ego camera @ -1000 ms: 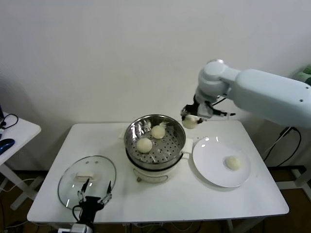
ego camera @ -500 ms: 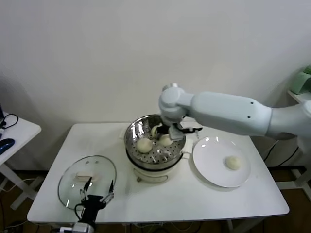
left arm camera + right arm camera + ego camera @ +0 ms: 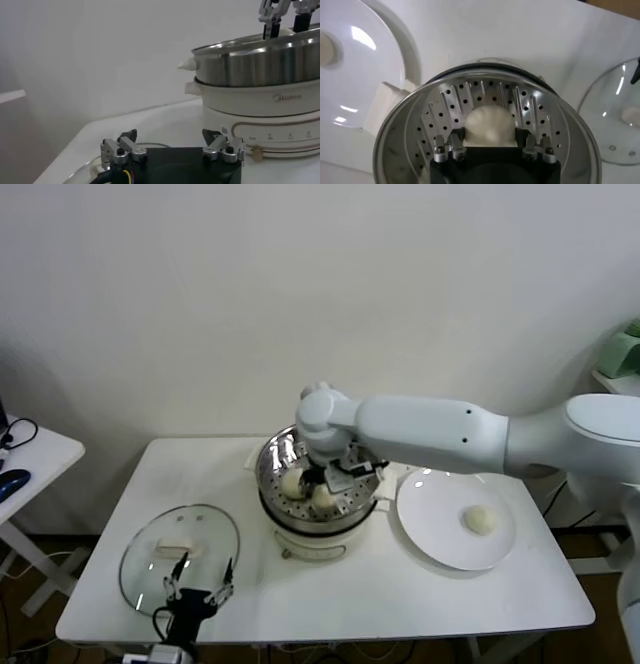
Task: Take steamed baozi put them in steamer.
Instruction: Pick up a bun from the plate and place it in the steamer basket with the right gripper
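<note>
The steamer (image 3: 268,460) stands mid-table on its white cooker base. My right gripper (image 3: 325,487) reaches down inside it, shut on a cream-white baozi (image 3: 323,498). In the right wrist view the gripper (image 3: 489,134) clamps that baozi (image 3: 489,124) low over the steamer's perforated bottom (image 3: 410,131). A second baozi (image 3: 291,481) lies in the basket beside it. Any other bun in the basket is hidden by the arm. One baozi (image 3: 481,520) lies on the white plate (image 3: 440,494). My left gripper (image 3: 197,582) is parked, open and empty, at the front left.
A round glass lid (image 3: 180,554) lies flat at the front left, just beyond the left gripper, and shows in the right wrist view (image 3: 615,115). The left wrist view shows the steamer wall (image 3: 250,60) and cooker base (image 3: 260,100) ahead. A side table (image 3: 30,454) stands far left.
My right arm carried the baozi from beside the steamer's right rim over the basket and lowered it inside, toward the front. The left arm has not moved.
</note>
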You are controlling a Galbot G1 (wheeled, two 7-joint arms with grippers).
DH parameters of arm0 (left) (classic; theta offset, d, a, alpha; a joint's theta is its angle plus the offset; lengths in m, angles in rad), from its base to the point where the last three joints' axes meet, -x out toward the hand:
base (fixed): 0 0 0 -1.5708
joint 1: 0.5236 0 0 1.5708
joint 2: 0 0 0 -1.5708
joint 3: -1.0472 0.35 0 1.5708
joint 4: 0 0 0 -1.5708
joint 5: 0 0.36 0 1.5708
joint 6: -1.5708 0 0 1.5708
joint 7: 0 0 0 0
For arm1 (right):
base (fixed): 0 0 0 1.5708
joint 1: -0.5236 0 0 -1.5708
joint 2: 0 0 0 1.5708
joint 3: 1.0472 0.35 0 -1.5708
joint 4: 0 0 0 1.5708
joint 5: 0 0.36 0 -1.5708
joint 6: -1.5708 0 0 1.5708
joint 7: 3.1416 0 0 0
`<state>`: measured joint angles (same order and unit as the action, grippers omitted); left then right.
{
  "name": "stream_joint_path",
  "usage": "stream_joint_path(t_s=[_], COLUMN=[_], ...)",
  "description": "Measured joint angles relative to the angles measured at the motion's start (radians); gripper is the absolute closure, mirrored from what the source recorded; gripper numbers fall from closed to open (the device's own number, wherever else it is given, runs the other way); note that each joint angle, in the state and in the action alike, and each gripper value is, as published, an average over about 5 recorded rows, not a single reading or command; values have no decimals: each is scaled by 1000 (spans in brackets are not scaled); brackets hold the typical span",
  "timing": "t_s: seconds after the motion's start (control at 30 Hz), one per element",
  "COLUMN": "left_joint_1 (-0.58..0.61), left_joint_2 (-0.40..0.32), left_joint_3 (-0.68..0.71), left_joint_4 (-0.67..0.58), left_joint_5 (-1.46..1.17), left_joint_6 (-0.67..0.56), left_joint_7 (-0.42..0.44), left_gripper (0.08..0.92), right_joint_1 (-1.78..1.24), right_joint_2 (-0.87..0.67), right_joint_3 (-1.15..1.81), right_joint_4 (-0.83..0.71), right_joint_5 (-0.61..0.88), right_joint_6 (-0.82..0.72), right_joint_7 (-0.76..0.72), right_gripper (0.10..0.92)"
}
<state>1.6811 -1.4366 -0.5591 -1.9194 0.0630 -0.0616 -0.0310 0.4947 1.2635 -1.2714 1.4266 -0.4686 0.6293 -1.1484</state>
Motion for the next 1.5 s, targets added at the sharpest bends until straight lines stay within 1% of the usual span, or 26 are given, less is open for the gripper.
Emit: stream_joint_path(t_s=[1.07, 1.17, 1.27, 1.33, 1.5], left_joint_1=[-12, -12, -13, -13, -13], left_joint_2=[-3, -4, -5, -6, -6], left_joint_3=[8, 9, 10, 10, 11], left_joint_4=[19, 19, 19, 19, 18], left_joint_5=[7, 10, 12, 13, 15], left_joint_6=[1, 1, 2, 2, 2], left_joint_7=[-1, -1, -1, -1, -2], left_gripper=[177, 177, 177, 177, 177], right_joint_1=[-26, -27, -28, -29, -24], right_joint_2=[-20, -22, -23, -25, -30], right_joint_3=[-22, -20, -16, -11, 1], right_joint_4=[14, 12, 8, 6, 2], right_joint_5=[45, 44, 42, 42, 47], right_joint_6=[-8, -8, -7, -6, -5], right_joint_7=[8, 12, 15, 16, 16], right_gripper=[346, 313, 244, 215, 203])
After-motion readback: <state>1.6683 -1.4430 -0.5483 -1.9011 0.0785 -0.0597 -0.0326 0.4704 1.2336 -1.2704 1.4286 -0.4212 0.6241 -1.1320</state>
